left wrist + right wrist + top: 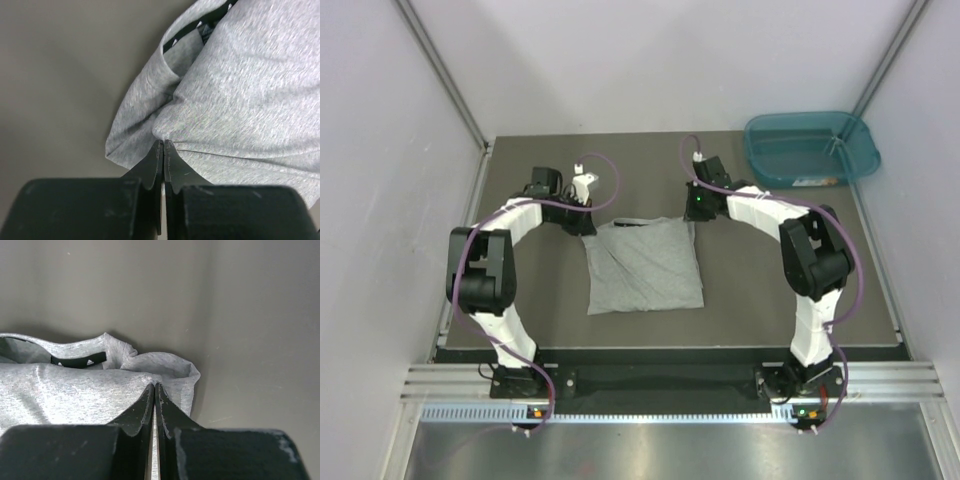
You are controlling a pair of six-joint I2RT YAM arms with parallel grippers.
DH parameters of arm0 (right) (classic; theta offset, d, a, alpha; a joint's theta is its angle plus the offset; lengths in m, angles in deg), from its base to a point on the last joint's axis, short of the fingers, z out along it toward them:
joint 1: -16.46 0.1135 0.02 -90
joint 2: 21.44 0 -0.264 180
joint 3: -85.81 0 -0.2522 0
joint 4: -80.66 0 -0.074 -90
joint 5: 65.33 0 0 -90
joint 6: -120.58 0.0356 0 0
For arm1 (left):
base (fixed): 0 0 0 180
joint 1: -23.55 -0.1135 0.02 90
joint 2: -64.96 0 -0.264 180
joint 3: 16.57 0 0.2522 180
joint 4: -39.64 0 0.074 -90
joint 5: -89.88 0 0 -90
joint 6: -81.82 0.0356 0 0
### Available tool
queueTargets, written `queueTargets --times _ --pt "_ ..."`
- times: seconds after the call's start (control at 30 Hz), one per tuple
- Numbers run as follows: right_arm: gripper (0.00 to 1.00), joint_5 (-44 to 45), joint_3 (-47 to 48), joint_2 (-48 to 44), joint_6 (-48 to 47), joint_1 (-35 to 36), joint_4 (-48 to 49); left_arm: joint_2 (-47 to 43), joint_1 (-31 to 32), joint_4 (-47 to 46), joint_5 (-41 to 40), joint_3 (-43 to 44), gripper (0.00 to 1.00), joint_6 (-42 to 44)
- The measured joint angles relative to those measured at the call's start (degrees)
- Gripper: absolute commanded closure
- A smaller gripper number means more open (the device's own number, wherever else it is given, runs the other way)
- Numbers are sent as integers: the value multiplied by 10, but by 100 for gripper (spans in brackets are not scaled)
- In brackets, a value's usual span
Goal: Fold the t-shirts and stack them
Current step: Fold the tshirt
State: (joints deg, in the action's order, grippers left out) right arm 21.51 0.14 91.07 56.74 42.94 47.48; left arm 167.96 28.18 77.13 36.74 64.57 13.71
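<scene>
One heather-grey t-shirt [645,265] lies folded into a rough rectangle at the middle of the dark table. My left gripper [582,226] is shut on its far left corner; in the left wrist view the fingertips [163,145] pinch the cloth [240,100], with the black neck label [205,30] beyond. My right gripper [695,222] is shut on the far right corner; in the right wrist view the fingertips [154,387] pinch the cloth [65,390] beside the black neck label [79,360]. The chest logo is hidden.
A teal plastic tub [810,148] stands at the far right corner of the table. Grey walls [380,150] close the table on the left, the back and the right. The table's front edge [670,350] runs below the shirt.
</scene>
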Motion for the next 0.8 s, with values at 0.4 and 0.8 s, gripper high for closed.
queueTargets --times 0.4,0.8 --pt "100 35 -104 -109 45 -42 50 -29 7 -9 3 37 100 -8" --pt "93 29 -82 -28 59 -52 93 67 39 -36 -56 96 55 -25"
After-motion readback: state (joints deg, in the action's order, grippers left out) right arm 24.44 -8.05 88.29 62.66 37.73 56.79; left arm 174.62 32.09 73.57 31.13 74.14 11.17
